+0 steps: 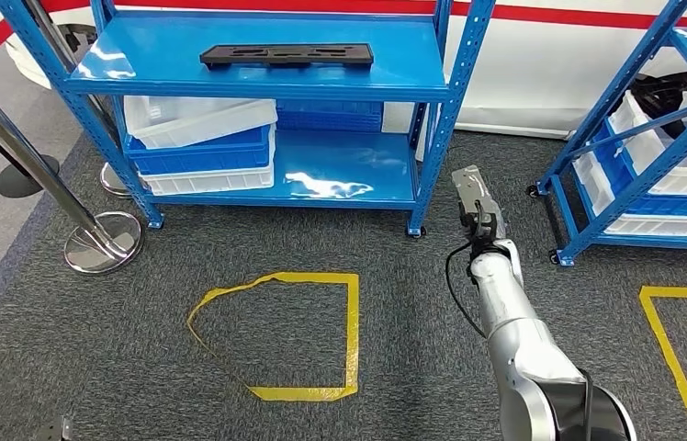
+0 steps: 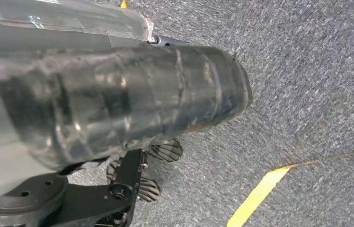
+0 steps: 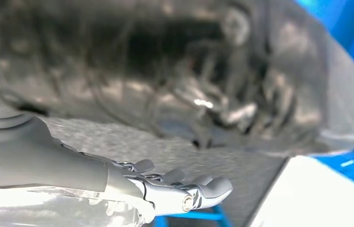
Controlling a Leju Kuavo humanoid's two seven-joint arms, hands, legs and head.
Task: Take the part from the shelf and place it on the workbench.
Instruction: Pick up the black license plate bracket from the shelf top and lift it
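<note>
The part (image 1: pixel 287 55) is a flat black plate with cut-outs, lying on the top board of the blue shelf (image 1: pixel 450 101) straight ahead. My right hand (image 1: pixel 476 200) is raised in front of the shelf's right post, lower than the part and to its right, well apart from it. Its fingers (image 3: pixel 180 182) are stretched out straight with nothing in them. My left hand (image 2: pixel 118 94) hangs over the grey carpet; I see its wrapped grey cover, and its fingers are partly visible.
White and blue bins (image 1: pixel 202 142) are stacked on the lower shelf board. Chrome barrier posts (image 1: pixel 92 241) stand at the left. A yellow tape square (image 1: pixel 354 331) marks the carpet before the shelf. A second blue shelf (image 1: pixel 634 175) with bins stands at the right.
</note>
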